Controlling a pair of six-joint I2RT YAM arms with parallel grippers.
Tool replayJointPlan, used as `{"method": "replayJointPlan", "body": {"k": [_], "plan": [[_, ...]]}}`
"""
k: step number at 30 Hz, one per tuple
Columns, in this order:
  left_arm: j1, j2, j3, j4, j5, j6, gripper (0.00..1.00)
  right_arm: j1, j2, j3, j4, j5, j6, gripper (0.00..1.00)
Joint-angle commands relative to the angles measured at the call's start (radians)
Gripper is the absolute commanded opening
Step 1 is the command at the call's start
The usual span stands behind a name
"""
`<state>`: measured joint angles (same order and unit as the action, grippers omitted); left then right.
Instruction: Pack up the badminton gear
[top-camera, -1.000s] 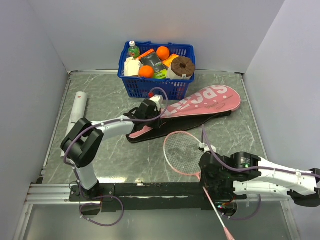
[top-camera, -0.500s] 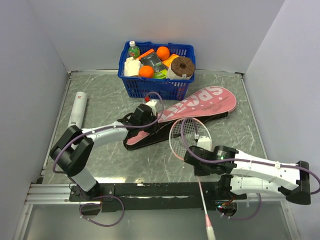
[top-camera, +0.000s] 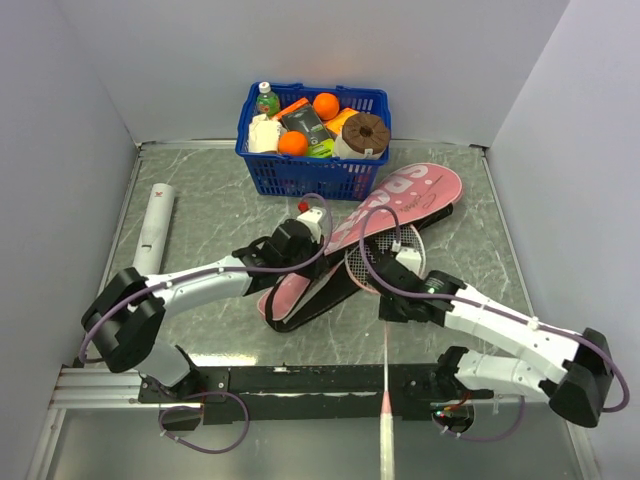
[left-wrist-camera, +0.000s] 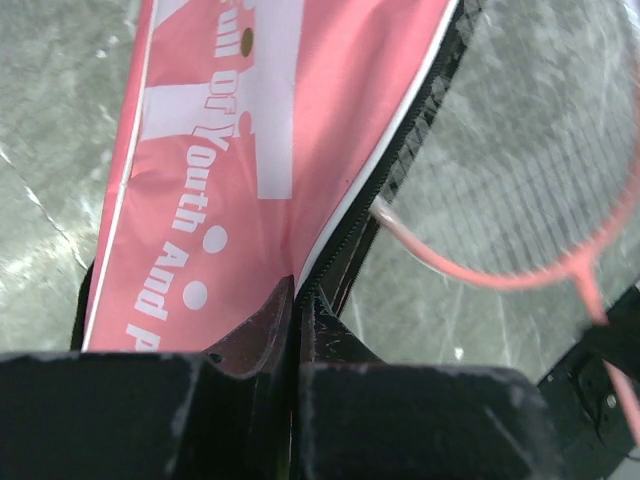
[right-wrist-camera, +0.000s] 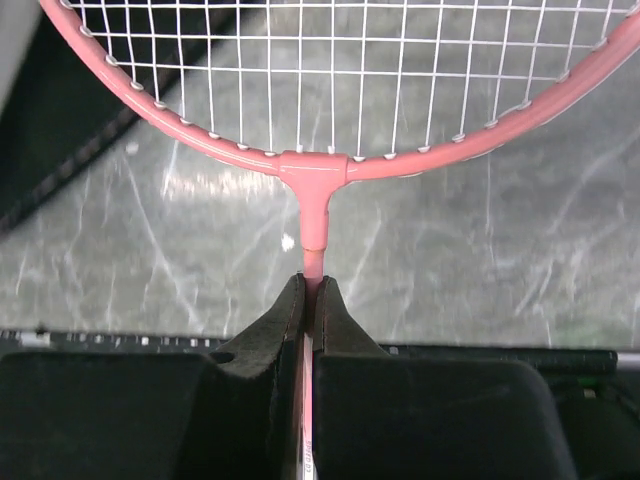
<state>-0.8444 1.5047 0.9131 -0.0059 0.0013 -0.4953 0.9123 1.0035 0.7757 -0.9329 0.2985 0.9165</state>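
Insertion step: the left jaws, closed on the black zip edge of the pink racket-shaped fabric cover (top-camera: 410, 190), lift its mouth beside the thin pink-framed racket (right-wrist-camera: 313, 170), whose shaft the right jaws clamp with the head just ahead of them; next, the head probably needs sliding forward into that opening.

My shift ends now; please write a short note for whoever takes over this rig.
Left gripper: shut on the pink cover's zipper edge.
Right gripper: shut on the racket shaft, just below the head.
Racket head at the cover's opening; white tube on the table, far left.
Done: nothing fully packed.
Left: slide racket in, pack tube, close cover.
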Motion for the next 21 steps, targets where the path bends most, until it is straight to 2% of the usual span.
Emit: {"method": "replayJointPlan", "body": {"k": [1,9,21], "plan": [[-0.05,-0.061,-0.011,-0.025,0.016,-0.037,0.01,-0.075,0.072,0.039,0.176,0.028,-0.099,0.0],[-0.143,-0.11,-0.029,-0.063,0.012,-0.061,0.01,-0.257,0.211,0.066,0.394,-0.05,-0.238,0.0],[-0.226,-0.198,-0.105,-0.026,0.12,-0.146,0.01,-0.427,0.429,0.155,0.674,-0.133,-0.335,0.0]]}}
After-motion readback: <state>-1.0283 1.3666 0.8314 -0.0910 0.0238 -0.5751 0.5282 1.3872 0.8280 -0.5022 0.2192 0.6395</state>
